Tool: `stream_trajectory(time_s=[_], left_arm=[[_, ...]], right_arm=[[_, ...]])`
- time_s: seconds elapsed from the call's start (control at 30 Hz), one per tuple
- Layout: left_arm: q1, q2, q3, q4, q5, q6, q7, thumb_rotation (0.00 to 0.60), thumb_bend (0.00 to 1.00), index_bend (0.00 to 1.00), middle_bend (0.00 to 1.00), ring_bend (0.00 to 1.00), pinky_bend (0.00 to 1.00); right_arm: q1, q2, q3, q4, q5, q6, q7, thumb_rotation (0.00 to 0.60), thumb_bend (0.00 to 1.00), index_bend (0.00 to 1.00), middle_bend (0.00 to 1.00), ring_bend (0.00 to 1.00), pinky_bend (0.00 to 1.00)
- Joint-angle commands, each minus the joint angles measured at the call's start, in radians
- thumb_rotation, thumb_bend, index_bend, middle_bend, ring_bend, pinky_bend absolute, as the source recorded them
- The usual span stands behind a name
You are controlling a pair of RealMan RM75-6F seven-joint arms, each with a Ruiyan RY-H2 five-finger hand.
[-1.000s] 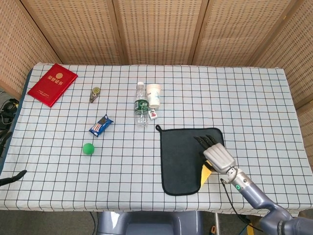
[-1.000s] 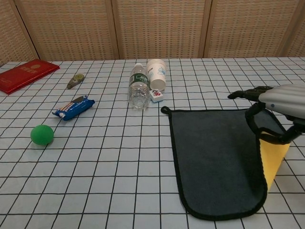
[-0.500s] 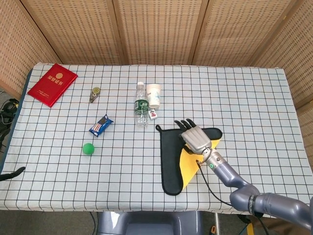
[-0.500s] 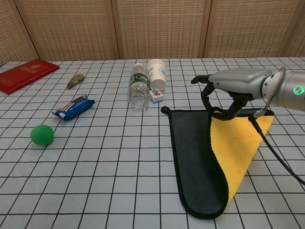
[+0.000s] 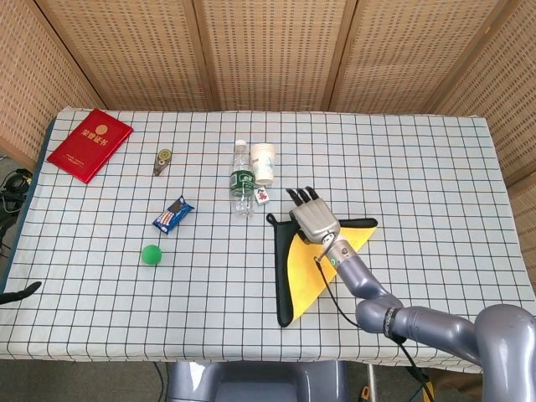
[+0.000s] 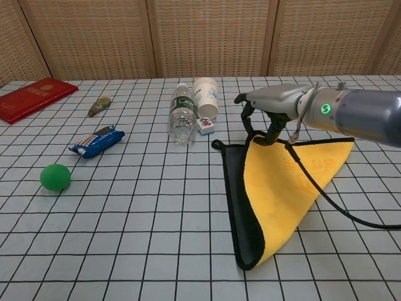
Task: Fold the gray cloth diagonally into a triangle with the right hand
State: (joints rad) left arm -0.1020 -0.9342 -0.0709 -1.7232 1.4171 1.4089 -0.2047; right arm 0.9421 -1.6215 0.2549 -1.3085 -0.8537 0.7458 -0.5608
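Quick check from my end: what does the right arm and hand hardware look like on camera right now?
The right hand has a silver-grey shell with black fingers. Its forearm is a smooth grey metallic tube with a glowing green indicator light near the wrist. A thin black cable trails from the wrist.

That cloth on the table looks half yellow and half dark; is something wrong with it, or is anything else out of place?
Nothing is damaged. The cloth is folded over, so its yellow underside faces up and a dark strip shows along the left edge. The right hand holds the carried corner near the far left corner. The water bottle lies on its side by the paper cup.
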Motion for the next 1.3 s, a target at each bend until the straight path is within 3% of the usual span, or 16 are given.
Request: stream_trajectory(time_s=[0.03, 1.1, 1.2, 1.3], left_arm=[[-0.001, 0.001, -0.001, 0.003, -0.004, -0.003, -0.005, 0.600, 0.00, 0.00, 0.00, 0.00, 0.00], [-0.002, 0.010, -0.004, 0.007, -0.016, -0.016, -0.033, 0.600, 0.00, 0.00, 0.00, 0.00, 0.00], [-0.002, 0.010, -0.004, 0.010, -0.018, -0.017, -0.038, 0.600, 0.00, 0.00, 0.00, 0.00, 0.00], [-0.002, 0.011, -0.005, 0.012, -0.020, -0.017, -0.042, 0.600, 0.00, 0.00, 0.00, 0.00, 0.00]], right_arm=[[0.015, -0.014, -0.005, 0.011, 0.024, 0.008, -0.013, 0.600, 0.66, 0.69, 0.09, 0.00, 0.00], [0.120, -0.122, -0.050, 0.107, 0.156, 0.059, -0.119, 0.600, 0.64, 0.69, 0.09, 0.00, 0.00], [0.124, -0.133, -0.053, 0.120, 0.148, 0.071, -0.123, 0.600, 0.60, 0.56, 0.08, 0.00, 0.00], [0.122, -0.143, -0.047, 0.129, 0.133, 0.089, -0.110, 0.600, 0.31, 0.28, 0.03, 0.00, 0.00]])
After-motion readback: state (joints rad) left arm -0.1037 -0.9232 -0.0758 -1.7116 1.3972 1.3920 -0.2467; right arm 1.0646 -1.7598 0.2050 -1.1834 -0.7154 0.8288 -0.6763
